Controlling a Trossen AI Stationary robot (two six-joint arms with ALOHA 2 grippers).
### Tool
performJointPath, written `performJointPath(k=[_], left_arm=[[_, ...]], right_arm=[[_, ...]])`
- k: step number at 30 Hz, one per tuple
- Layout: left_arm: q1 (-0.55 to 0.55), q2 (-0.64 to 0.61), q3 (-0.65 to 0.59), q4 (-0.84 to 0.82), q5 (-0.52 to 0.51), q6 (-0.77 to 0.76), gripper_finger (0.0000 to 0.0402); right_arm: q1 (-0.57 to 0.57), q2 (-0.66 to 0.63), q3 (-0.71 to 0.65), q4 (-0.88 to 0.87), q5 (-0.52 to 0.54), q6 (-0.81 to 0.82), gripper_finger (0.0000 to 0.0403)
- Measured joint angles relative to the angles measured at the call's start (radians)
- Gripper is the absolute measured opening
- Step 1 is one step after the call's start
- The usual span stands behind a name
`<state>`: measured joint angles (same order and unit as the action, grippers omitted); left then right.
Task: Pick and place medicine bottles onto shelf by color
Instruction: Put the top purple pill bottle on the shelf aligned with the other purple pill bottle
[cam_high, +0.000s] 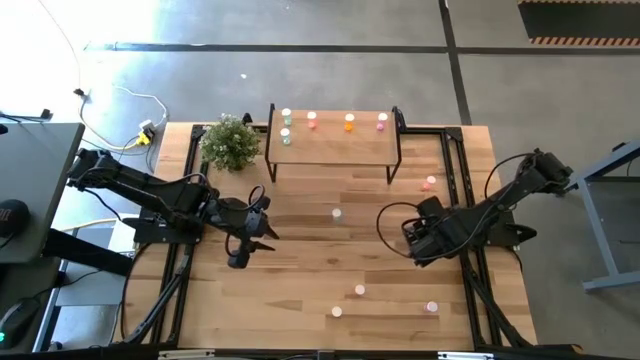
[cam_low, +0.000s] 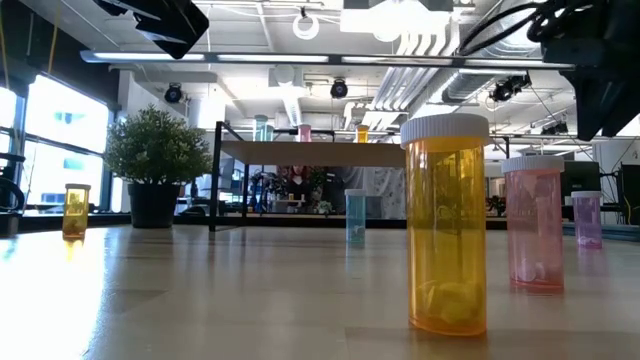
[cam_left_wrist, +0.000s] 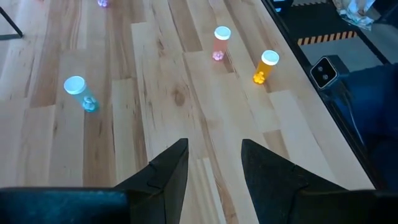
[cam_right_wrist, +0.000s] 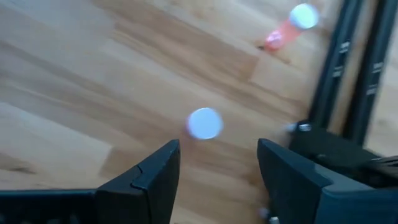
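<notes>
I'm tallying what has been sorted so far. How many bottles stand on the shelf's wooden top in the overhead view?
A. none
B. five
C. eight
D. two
B: the overhead view shows five bottles on the shelf: two pale green ones at its left end, then a pink, an orange and a magenta.

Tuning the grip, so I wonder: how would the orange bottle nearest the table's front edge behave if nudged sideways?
The orange bottle stands tall on a narrow base, so it likely tips rather than slides. Its round body would probably roll once down. It looks nearly empty, so probably light.
</notes>
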<state>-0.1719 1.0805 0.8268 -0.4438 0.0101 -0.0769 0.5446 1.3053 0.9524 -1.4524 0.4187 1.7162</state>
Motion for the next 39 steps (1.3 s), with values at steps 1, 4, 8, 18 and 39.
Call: performJointPath(k=[1,4,8,18,39], left_arm=[[0.000,0.000,0.000,0.000,0.000,0.000,0.0140],[0.000,0.000,0.000,0.000,0.000,-0.014,0.0140],[0.000,0.000,0.000,0.003,0.000,-0.025,0.0140],[0.001,0.000,0.001,0.052,0.000,-0.035,0.0140],[0.008,0.000,0.001,0.054,-0.075,-0.036,0.0140]], right_arm=[[0.000,-0.006,0.000,-0.020,0.000,-0.008,0.0207],[0.000,-0.038,0.000,-0.092,0.003,-0.014,0.0207],[0.000,-0.133,-0.007,-0.115,0.059,-0.022,0.0207],[-0.001,-0.352,-0.216,0.161,0.051,-0.018,0.0207],[-0.001,-0.144,-0.229,0.276,0.020,0.050,0.0206]])
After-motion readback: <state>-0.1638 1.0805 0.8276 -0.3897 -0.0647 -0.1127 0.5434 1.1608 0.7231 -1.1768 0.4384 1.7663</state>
